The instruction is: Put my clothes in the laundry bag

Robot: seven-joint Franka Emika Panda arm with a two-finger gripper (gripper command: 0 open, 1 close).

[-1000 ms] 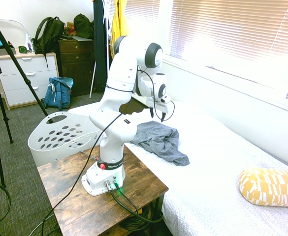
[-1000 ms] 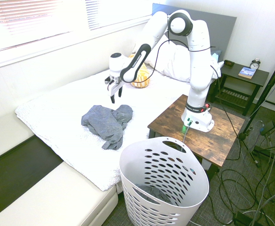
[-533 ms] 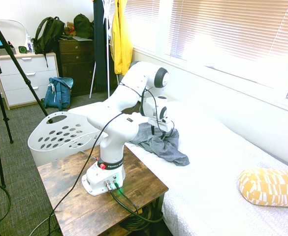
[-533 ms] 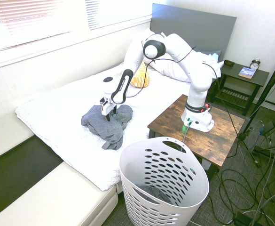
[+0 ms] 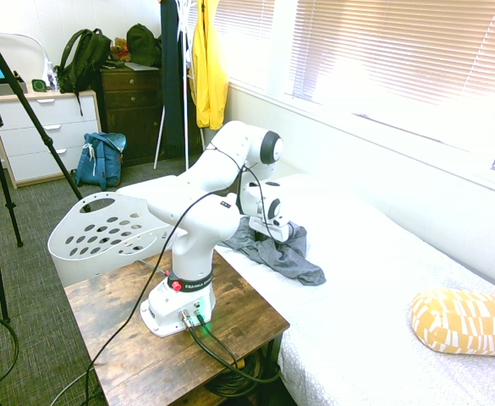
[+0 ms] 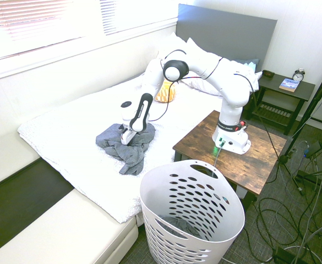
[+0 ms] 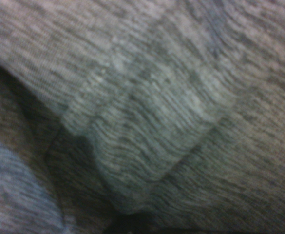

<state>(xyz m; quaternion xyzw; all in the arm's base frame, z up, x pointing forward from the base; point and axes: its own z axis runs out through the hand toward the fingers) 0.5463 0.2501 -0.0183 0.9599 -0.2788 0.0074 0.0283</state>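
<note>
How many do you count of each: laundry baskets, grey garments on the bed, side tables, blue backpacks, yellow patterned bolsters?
Laundry basket: 1
Grey garment on the bed: 1
Side tables, one brown-topped, one black: 2
Blue backpack: 1
Yellow patterned bolster: 1
Total: 6

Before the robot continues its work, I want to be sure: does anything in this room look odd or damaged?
The grey garment looks untidy, crumpled on the bed, and so do the tangled cables on the floor. I see no spill or damage.

The gripper presses into the blue-grey garment. Nearer the camera than it stands the white basket.
</note>
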